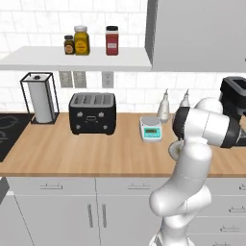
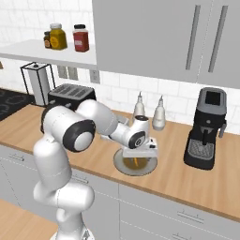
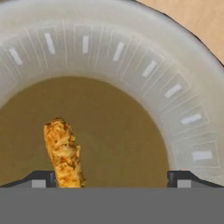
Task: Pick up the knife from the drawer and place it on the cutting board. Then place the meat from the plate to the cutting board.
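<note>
Claw (image 3: 112, 177) above plate (image 3: 175, 94), jaws wide open and empty.
Meat (image 3: 63, 153) lies just inside the left fingertip, long axis running away from the claw.

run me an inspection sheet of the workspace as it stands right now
surface: light wood counter over grey cabinets, drawer fronts shut.
job's things: plate, pale rim with a brown centre, sits on the counter; the meat, a breaded strip, lies on it. knife and cutting board: nothing seen.
clutter: black toaster, paper towel holder, small scale, two white bottles, black coffee machine, three jars on the shelf.
grippers: gripper open, hovering over the plate, one fingertip beside the meat, nothing held.
cables: nothing seen.
surroundings: white tile wall with outlets, grey upper cabinets, dark cooktop at the far left.
</note>
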